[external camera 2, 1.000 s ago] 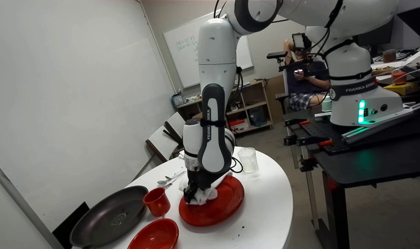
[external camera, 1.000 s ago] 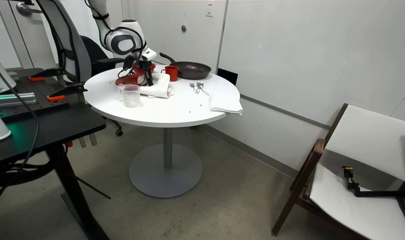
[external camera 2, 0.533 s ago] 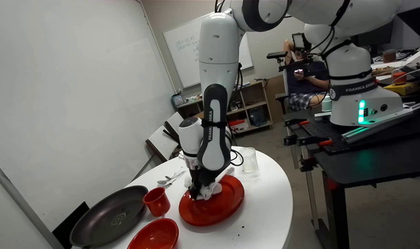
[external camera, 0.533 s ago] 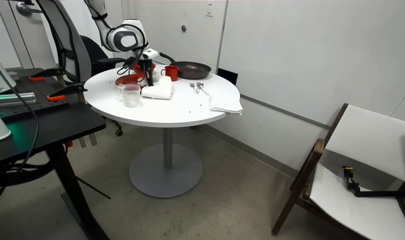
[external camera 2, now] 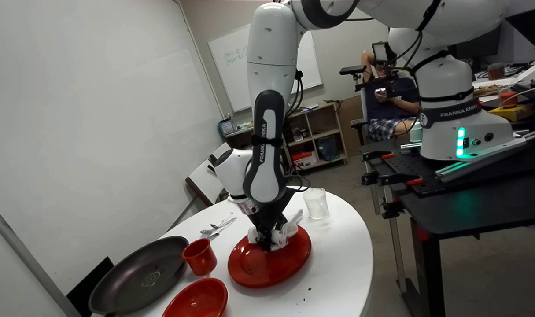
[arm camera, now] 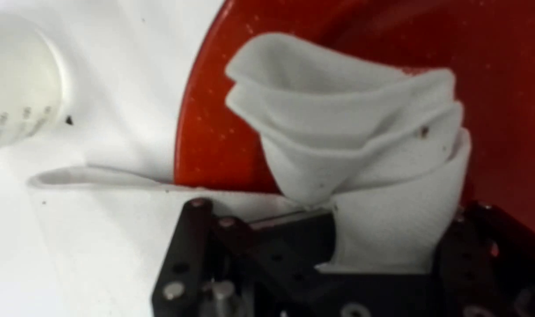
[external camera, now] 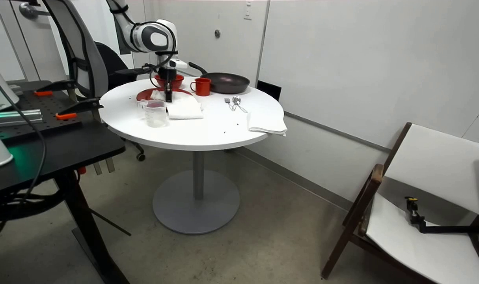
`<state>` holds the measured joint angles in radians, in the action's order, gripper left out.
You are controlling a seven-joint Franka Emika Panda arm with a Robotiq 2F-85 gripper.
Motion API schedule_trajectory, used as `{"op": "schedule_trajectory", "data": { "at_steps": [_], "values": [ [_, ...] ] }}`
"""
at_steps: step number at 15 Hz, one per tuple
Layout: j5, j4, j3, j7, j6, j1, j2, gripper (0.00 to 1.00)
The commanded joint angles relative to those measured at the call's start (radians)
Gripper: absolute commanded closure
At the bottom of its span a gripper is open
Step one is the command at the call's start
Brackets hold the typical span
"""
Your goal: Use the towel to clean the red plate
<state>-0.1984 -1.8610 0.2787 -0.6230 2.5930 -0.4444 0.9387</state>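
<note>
Worktop (external camera: 215, 132), round, white, smooth, on grey pedestal (external camera: 198, 175); mottled floor (external camera: 271, 228), large whiteboard (external camera: 373, 71) beyond. Plate (external camera 2: 267, 268), red, glossy, on worktop. Towel (arm camera: 311, 114), white, fine-ribbed cloth, folded and bunched, over plate rim and worktop; clamped between black fingers (external camera: 168, 94).

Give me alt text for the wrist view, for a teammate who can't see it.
The gripper holds a bunched white towel over the red plate, with more of it extending off the plate at lower left. At upper left, a translucent cup is cut off by the frame, beside a dark speck on the table.
</note>
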Motion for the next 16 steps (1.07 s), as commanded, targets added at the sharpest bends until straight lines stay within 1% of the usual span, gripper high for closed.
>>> {"op": "schedule_trajectory", "data": {
  "at_steps": [1, 3, 7, 9, 13, 15, 16],
  "values": [
    [0.077, 0.018, -0.073, 0.022, -0.163, 0.073, -0.033, 1.00],
    [0.083, 0.030, -0.123, 0.048, -0.243, 0.112, -0.045, 1.00],
    [0.006, 0.048, -0.248, 0.109, -0.295, 0.217, -0.056, 0.99],
    [-0.023, 0.057, -0.293, 0.137, -0.314, 0.253, -0.055, 0.98],
    [-0.091, 0.062, -0.348, 0.180, -0.324, 0.306, -0.055, 0.99],
    [-0.128, 0.058, -0.362, 0.185, -0.295, 0.319, -0.053, 0.99],
    [-0.142, 0.049, -0.360, 0.179, -0.259, 0.316, -0.055, 0.98]
  ]
}}
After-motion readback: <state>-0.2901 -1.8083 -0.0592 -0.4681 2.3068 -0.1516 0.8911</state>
